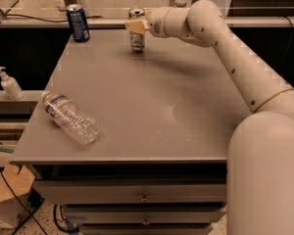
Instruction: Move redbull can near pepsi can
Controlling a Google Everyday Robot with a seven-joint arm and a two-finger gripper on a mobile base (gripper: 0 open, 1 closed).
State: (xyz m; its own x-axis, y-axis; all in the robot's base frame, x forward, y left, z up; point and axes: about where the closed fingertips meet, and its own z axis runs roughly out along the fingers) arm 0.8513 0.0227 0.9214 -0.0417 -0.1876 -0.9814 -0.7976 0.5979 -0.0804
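The pepsi can (78, 23) stands at the table's (186, 131) far-left corner. Right of it, by the far edge, the gripper (136, 27) clasps the redbull can (136, 39). A bottle (71, 119) lies near the left edge.

table (186, 111): grey top, drawers (144, 196) with small knobs below | floor (54, 220): speckled, cables trailing | left: pale shelf (24, 98) | behind: dark gap under a ledge (257, 21) | light: dim, warm | gripper (136, 27): over table's far side, clamped on redbull can (136, 41)
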